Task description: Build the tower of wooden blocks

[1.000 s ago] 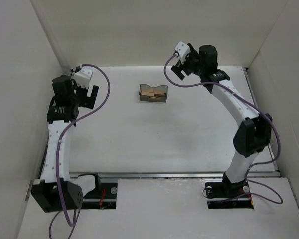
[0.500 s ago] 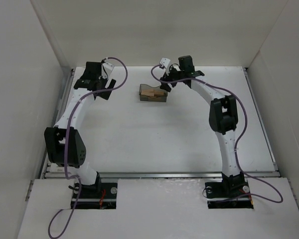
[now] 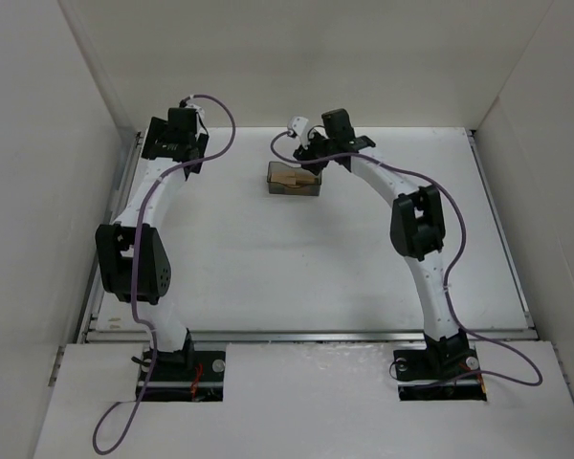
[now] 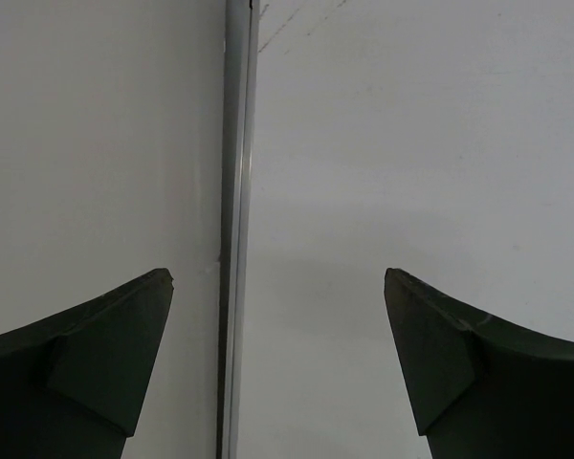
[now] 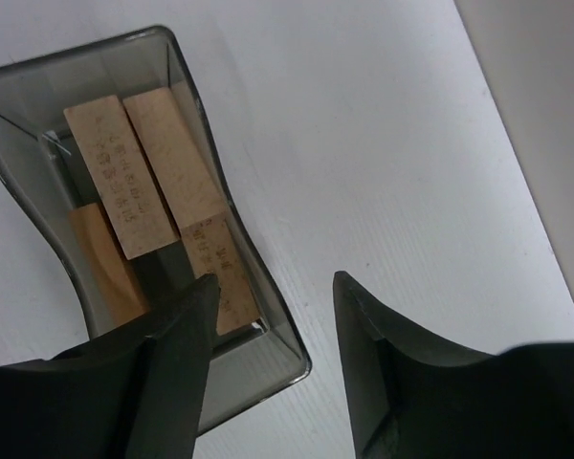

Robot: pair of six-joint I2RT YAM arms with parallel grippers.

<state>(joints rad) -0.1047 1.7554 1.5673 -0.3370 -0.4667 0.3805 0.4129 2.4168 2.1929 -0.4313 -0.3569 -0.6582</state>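
White tabletop (image 3: pixel 297 268), matte and bare-looking, boxed in by plain white walls (image 3: pixel 297 57) at the back and on both sides. That is the whole room as the overhead camera has it. Purple cables (image 3: pixel 215 124) loop off both arms.

Out at the far left corner the left arm is stretched long, and its wrist camera looks down on a thin metal rail (image 4: pixel 237 191) running along the tabletop's edge. The left claw (image 4: pixel 277 277) has its jaws spread wide, with nothing between them but the rail and white surface.

Over to the far middle of the tabletop sits a dark, see-through grey bin (image 3: pixel 295 191), its long side running left to right across the overhead view. Inside it are the wood blocks (image 5: pixel 115 177), pale tan bars lying flat. At least four can be counted from the right wrist camera. Two lie side by side, another shows darker beneath them, and one more sits toward the claw's end. All have their long axes in line with the bin's length, so they point left-right across the tabletop. Faint printing shows on their top faces.

The right claw (image 5: pixel 271 287) hangs at the bin's right end. Its jaws are apart with a clear gap and nothing clamped. In its own camera one finger (image 5: pixel 177 354) overlaps the bin's interior and the other lies over bare tabletop, with the bin's side wall running between them. How high the claw sits above that wall cannot be told.
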